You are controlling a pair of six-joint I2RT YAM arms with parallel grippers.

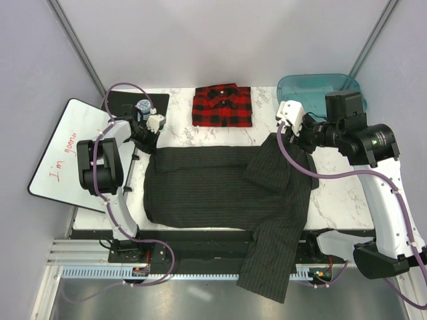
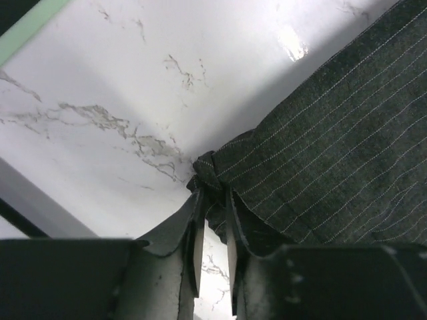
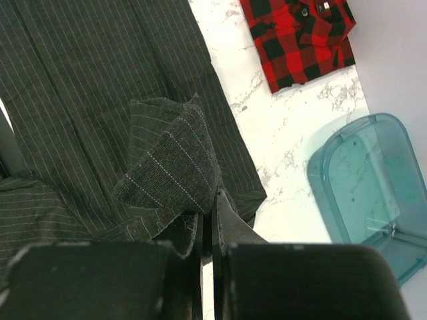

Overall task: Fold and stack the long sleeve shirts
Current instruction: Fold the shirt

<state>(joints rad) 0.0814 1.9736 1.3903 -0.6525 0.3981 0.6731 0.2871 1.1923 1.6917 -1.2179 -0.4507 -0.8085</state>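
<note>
A: Where's the pinstripe shirt [image 1: 200, 190]?
B: Laid out mid-table [image 1: 337, 197], with its long axis running left-right. The right part is doubled over in a loose flap. One sleeve [image 1: 273, 260] hangs off the near edge.
A: Grippers?
B: Left gripper [image 2: 212, 200]: jaws almost closed, pinching a bunched corner of pinstripe cloth at the shirt's far-left corner. Right gripper [image 3: 208, 203]: jaws down to a slit, with a thick folded edge of the same shirt at the tips. It looks clamped, though the actual bite is hidden behind the fold.
A: So both are on the far edge.
B: Yes, one at each end. The whole body of the shirt lies nearward from both pincers, toward the arm bases.
A: Plaid shirt [image 1: 222, 105]?
B: Folded square at the table's far edge, just beyond the pinstripe one with bare marble between them. It sits roughly midway between the grippers and touches neither. The teal tub [image 1: 319, 85] is far right, behind the right gripper.
A: Next move?
B: Judgement: the right gripper lets go of the flap, laying it over the body, while the left stays at the far-left corner and opens. The hanging sleeve needs tucking in before stacking, and the right arm is nearer to it.
</note>
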